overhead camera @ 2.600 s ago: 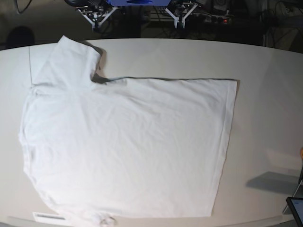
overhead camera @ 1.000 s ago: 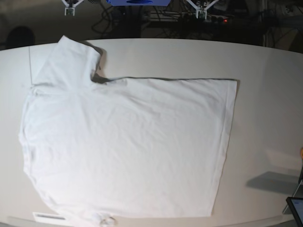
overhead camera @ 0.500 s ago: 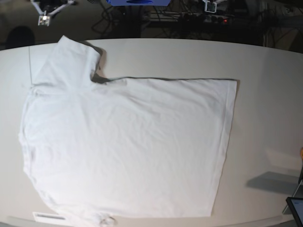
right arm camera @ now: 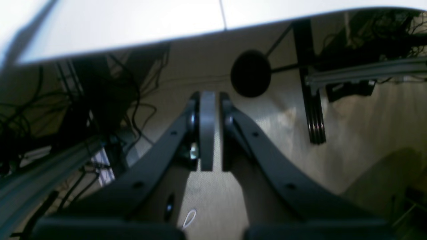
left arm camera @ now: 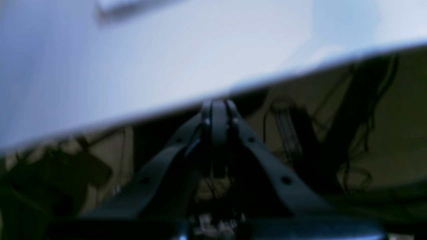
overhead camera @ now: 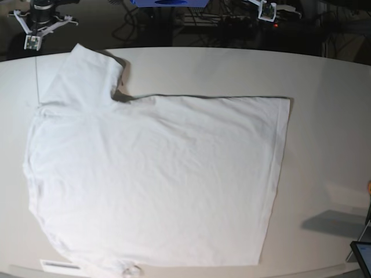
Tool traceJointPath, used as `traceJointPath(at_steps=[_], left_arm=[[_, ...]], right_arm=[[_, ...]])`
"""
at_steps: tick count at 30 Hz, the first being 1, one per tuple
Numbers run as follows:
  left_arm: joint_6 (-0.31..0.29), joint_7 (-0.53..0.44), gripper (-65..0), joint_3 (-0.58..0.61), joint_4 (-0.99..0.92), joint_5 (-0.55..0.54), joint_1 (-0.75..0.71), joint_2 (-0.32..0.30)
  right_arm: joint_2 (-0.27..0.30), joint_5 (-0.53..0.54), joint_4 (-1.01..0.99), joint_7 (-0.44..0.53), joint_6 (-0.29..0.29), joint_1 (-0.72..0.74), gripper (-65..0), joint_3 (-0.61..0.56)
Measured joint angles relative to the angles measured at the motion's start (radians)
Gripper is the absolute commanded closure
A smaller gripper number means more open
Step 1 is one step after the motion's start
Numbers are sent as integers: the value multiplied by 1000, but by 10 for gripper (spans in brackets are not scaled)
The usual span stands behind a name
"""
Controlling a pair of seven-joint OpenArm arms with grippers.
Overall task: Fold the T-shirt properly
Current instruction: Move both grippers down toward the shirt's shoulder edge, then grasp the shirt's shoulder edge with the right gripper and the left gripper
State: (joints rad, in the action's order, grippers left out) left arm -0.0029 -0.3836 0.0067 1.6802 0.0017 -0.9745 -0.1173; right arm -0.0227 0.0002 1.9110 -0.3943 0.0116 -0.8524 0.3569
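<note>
The white T-shirt (overhead camera: 156, 179) lies spread flat on the off-white table (overhead camera: 324, 104), with one sleeve (overhead camera: 84, 75) pointing to the back left and the hem on the right. My right gripper (overhead camera: 32, 41) hangs behind the table's back left edge, off the shirt; in the right wrist view (right arm camera: 206, 98) it is shut and empty over the floor. My left gripper (overhead camera: 269, 13) is behind the back edge at the upper right, well away from the shirt; in the left wrist view (left arm camera: 214, 106) it is shut and empty just beyond the table edge.
A white label (overhead camera: 61, 266) lies at the front left edge. A dark screen (overhead camera: 363, 256) stands at the front right corner. A blue block (overhead camera: 168, 2) and cables are behind the table. The floor under the table shows in both wrist views.
My right gripper has moved left and a little down along the back edge. My left gripper has moved slightly right. The shirt has not moved.
</note>
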Motion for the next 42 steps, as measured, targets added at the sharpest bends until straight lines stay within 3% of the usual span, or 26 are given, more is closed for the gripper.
traceJointPath(at_steps=[2,4,8,14,17,19,21,23,25,26,31,34,38,42], left_arm=[[3,3,0,-7,65,-3,-6,-2],[3,0,0,-12,108,-4,-5,-2],[1,23,0,-13,166,-4,-7,-3],[-1,248,0,-13,215,-6,62,-2],[3,272,0,-13,215,-6,80,-2],[0,273,0,-13,215,-6,88,-2],[0,284,0,-13,212,-6,108,-4],[0,299,0,-13,212,-6,126,-7],[0,316,-10,-13,212,-7,135,-7],[1,316,-40,-13,212,-7,136,-5],[0,316,-225,-13,211,-51,147,-6],[-1,317,-228,-13,211,-174,148,-15],[3,312,-228,-14,188,-299,161,-93],[1,316,-227,-13,174,-306,157,-124]], right_arm=[[0,0,35,1,71,8,-30,0],[-5,90,51,0,156,33,-30,1],[8,257,53,-133,318,71,-30,26],[19,440,51,-320,494,166,-30,139],[19,443,51,-381,525,208,-33,205],[20,443,51,-415,542,233,-74,248],[19,447,51,-460,573,251,-177,291],[16,459,51,-503,614,271,-324,348],[18,535,52,-554,673,284,-438,415],[19,587,54,-586,684,284,-463,443],[26,734,50,-750,684,306,-460,501],[26,781,42,-793,684,344,-460,501],[26,817,-12,-873,684,370,-458,502],[26,846,-77,-883,684,395,-458,502]])
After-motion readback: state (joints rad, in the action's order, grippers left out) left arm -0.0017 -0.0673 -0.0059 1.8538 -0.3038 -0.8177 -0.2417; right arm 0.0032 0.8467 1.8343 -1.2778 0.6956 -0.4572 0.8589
